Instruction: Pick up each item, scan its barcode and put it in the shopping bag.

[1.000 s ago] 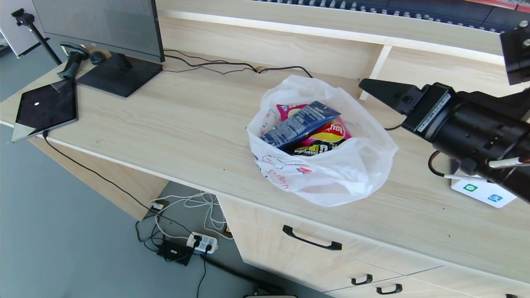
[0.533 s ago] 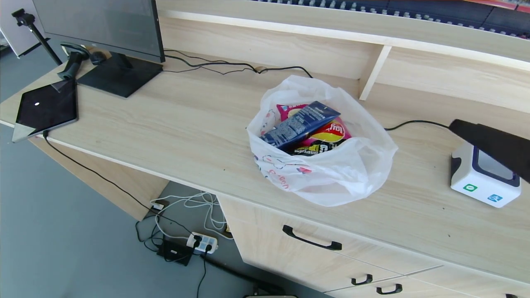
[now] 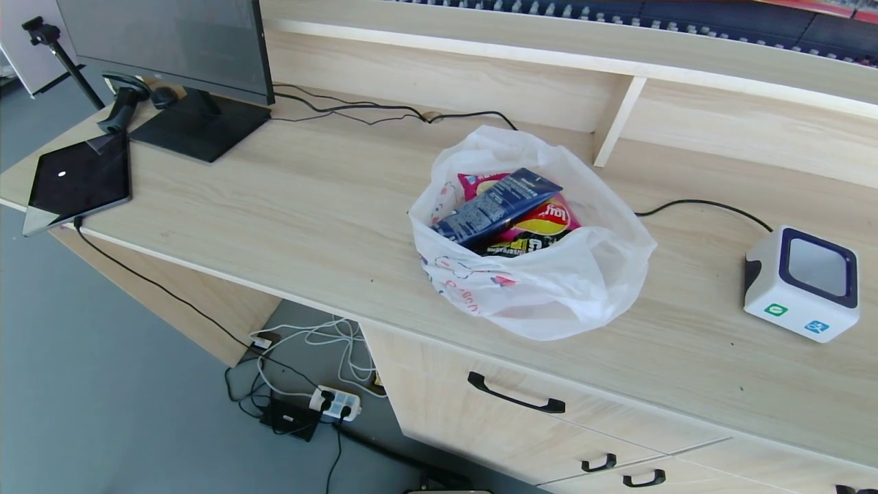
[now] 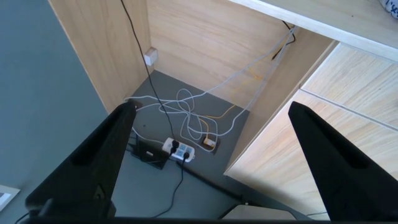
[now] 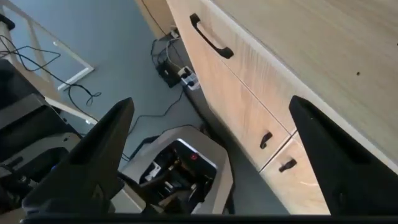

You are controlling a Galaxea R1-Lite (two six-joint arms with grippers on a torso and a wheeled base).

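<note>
Shopping bag (image 3: pixel 549 302) mid-table, holding blue pouch (image 3: pixel 490 209) over probably a chip packet (image 3: pixel 549 219); scanner (image 3: pixel 802 285) near right edge. Left gripper (image 4: pixel 211 106), right gripper (image 5: pixel 212 101): jaws spread.

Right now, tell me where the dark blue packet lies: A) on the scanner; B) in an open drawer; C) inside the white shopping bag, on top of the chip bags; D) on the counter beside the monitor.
C: the dark blue packet lies inside the open shopping bag, across the chip bags, well apart from the scanner.
</note>
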